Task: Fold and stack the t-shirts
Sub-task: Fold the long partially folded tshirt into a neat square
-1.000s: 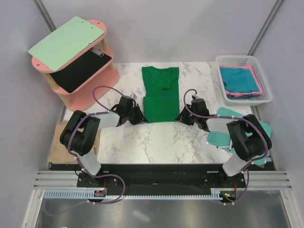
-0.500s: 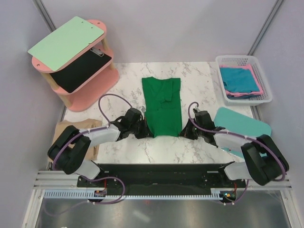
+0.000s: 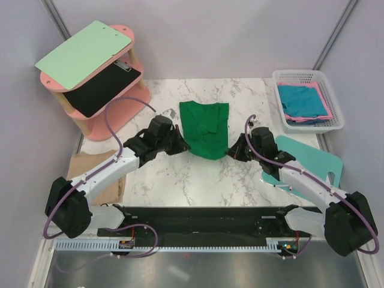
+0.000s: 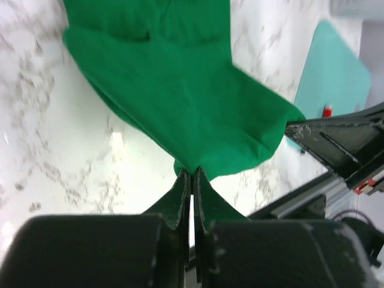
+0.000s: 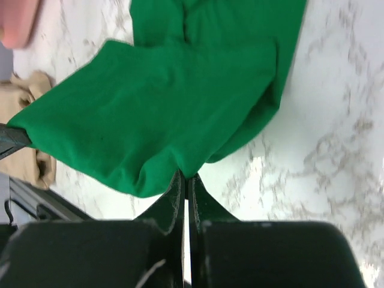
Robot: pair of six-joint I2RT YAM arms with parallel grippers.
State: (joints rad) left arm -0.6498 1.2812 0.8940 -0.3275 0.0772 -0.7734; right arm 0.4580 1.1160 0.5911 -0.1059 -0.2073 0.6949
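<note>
A dark green t-shirt (image 3: 205, 128) lies at the middle of the marble table, its near hem lifted and sagging between my two grippers. My left gripper (image 3: 181, 144) (image 4: 191, 172) is shut on the hem's left corner of the green t-shirt (image 4: 180, 102). Opposite it, my right gripper (image 3: 231, 150) (image 5: 185, 175) is shut on the right corner of the same shirt (image 5: 174, 114). A tan-beige t-shirt (image 3: 90, 174) lies crumpled at the table's left edge. Teal-blue and pink t-shirts (image 3: 306, 103) lie in the white basket (image 3: 307, 77).
A pink three-tier shelf (image 3: 114, 114) stands at the back left, with a pale green clipboard (image 3: 84, 53) on top. A flat mint-teal board (image 3: 312, 162) lies on the right, under my right arm. The table's front rail (image 3: 204, 219) runs along the near edge.
Both arms have reached farther back, carrying the shirt's near hem up and toward the collar. The shirt now looks shorter.
</note>
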